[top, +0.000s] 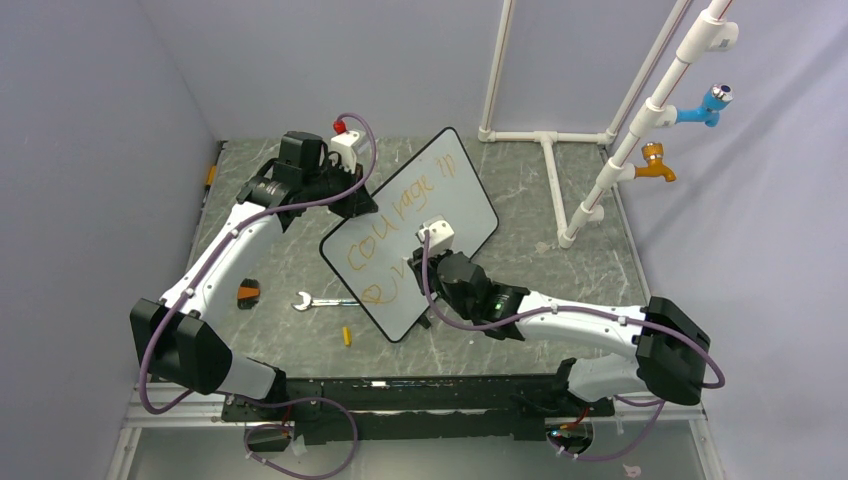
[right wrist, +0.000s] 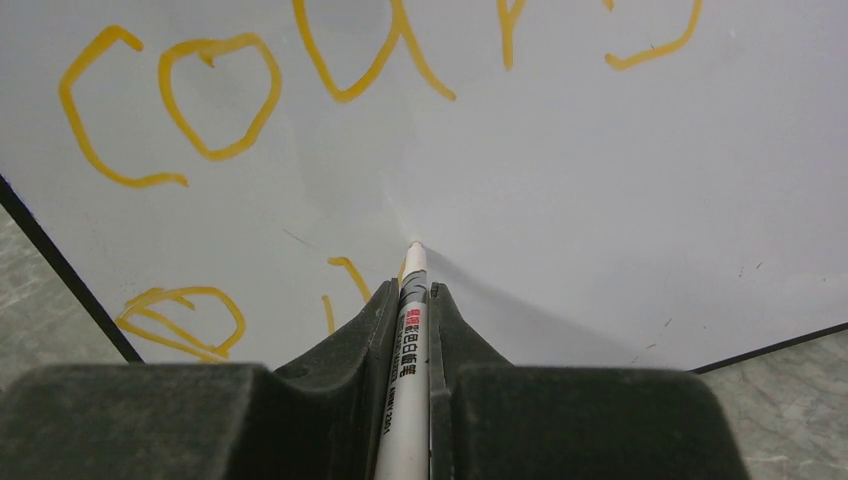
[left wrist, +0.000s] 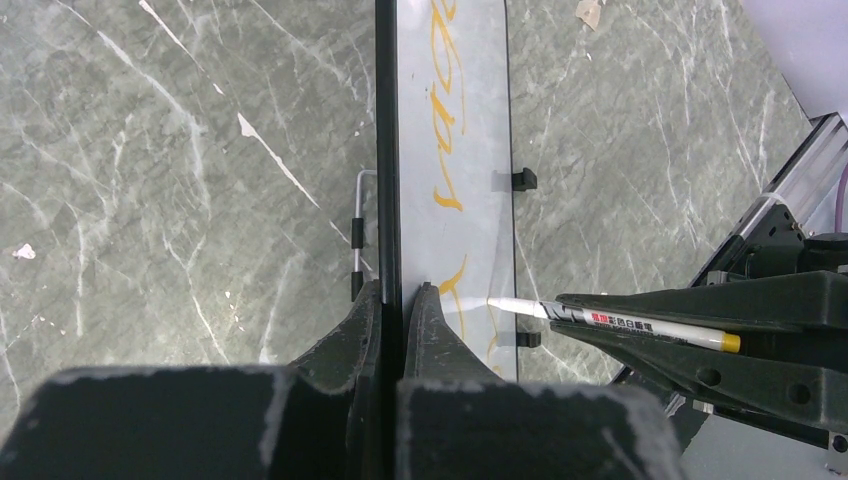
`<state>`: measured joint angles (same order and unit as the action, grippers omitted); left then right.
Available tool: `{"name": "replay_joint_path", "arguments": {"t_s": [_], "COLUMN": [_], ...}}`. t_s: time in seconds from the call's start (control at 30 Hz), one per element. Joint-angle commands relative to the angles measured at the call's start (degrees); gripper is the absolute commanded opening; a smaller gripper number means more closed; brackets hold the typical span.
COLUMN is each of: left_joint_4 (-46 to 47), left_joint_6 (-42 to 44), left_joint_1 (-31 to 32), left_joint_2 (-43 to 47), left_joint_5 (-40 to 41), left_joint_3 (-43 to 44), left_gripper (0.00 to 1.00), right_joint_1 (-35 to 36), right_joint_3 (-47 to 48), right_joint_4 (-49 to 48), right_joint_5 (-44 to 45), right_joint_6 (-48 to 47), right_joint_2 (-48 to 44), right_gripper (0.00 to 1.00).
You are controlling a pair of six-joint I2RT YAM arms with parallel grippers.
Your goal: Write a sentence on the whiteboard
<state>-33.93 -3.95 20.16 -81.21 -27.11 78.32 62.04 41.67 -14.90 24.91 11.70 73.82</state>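
The whiteboard point(top: 455, 190) stands tilted on the table, white with a thin black rim. My left gripper point(top: 360, 205) is shut on its upper left edge; in the left wrist view the jaws point(left wrist: 397, 300) clamp the black rim of the board point(left wrist: 455, 120). The sentence point(top: 400, 215) is in orange letters in two rows, the top row starting "cou" point(right wrist: 210, 95), with a small heart point(right wrist: 180, 320) below. My right gripper point(top: 418, 268) point(right wrist: 412, 295) is shut on a white marker point(right wrist: 410, 340). Its tip touches the board in the lower row. The marker also shows in the left wrist view point(left wrist: 620, 322).
A silver wrench point(top: 318, 300) lies on the table left of the board's lower corner, with a small yellow piece point(top: 347, 336) near it. An orange and black object point(top: 247, 293) lies by the left arm. A white pipe frame point(top: 560, 180) with blue and orange taps stands at the back right.
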Motion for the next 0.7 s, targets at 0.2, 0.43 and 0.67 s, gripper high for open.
{"name": "replay_joint_path", "arguments": {"t_s": [0.2, 0.43, 0.67], "left_joint_4": [-1.1, -1.1, -1.2], "left_joint_6": [6.7, 6.8, 6.8], "left_joint_1": [0.2, 0.2, 0.2], "left_joint_2": [1.1, 1.4, 0.9], "left_joint_5": [9.0, 9.0, 8.7], "left_joint_3": [-0.6, -0.6, -0.6], "left_gripper": [0.00, 0.00, 0.00], "right_joint_1": [-0.5, -1.3, -6.0], "right_joint_3": [1.6, -1.7, -5.5], "right_joint_4": [2.2, 3.9, 2.2], "right_joint_5": [-2.1, -2.9, -8.2], "right_joint_6": [0.2, 1.2, 3.5], "right_joint_2": [-2.2, -9.9, -12.1], "right_gripper": [0.00, 0.00, 0.00]}}
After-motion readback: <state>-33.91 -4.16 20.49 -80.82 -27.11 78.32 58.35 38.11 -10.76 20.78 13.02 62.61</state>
